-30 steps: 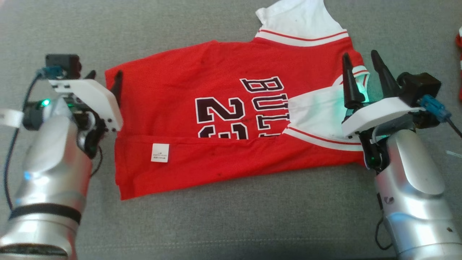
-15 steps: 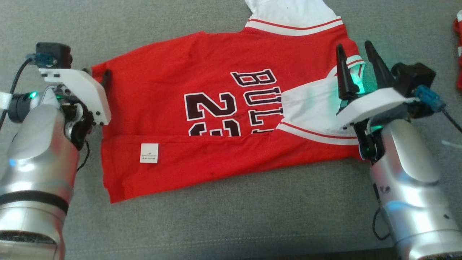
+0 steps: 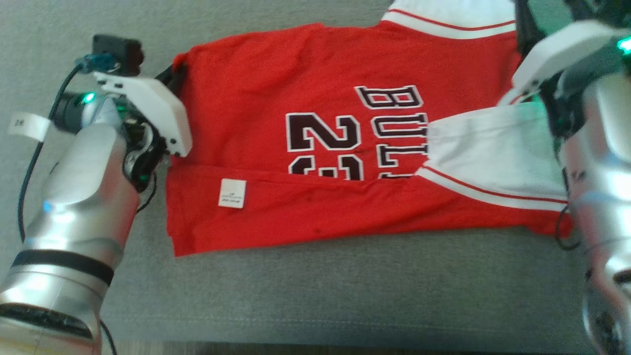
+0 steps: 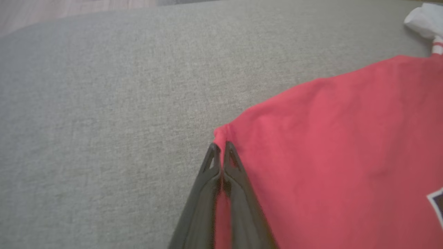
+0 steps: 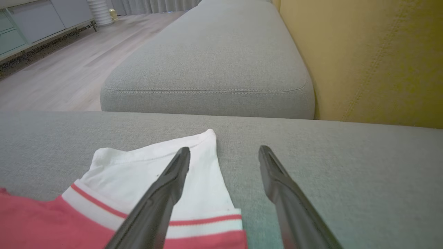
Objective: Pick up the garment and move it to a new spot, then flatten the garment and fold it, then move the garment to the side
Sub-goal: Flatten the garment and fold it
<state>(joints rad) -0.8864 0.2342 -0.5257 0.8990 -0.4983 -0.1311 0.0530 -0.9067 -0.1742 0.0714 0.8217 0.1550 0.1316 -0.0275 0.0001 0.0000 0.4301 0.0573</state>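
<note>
Surface: a grey woven couch cushion (image 3: pixel 345 305) lies under the whole jersey. The red short-sleeved basketball jersey with white sleeves and black lettering (image 3: pixel 276 74) is spread flat across it. Its near long edge is turned over onto its front and covers the lower half of the print. Judgement: the fold step is in hand, with one lengthwise fold made and the second pending.

My left gripper (image 4: pixel 220 148) sits at the jersey's far hem corner, fingers pressed together with a sliver of red cloth pinched between them. My right gripper (image 5: pixel 225 152) hangs at the jersey's far white sleeve (image 5: pixel 152 162), fingers wide apart and gripping nothing. One finger is over the sleeve, the other off the jersey.

A small white care label (image 3: pixel 232 193) shows on the jersey's turned-over flap, near the hem end.

Next, I judge, the right gripper must drop and close on that sleeve edge. Then both grippers carry the far edge over evenly.
</note>
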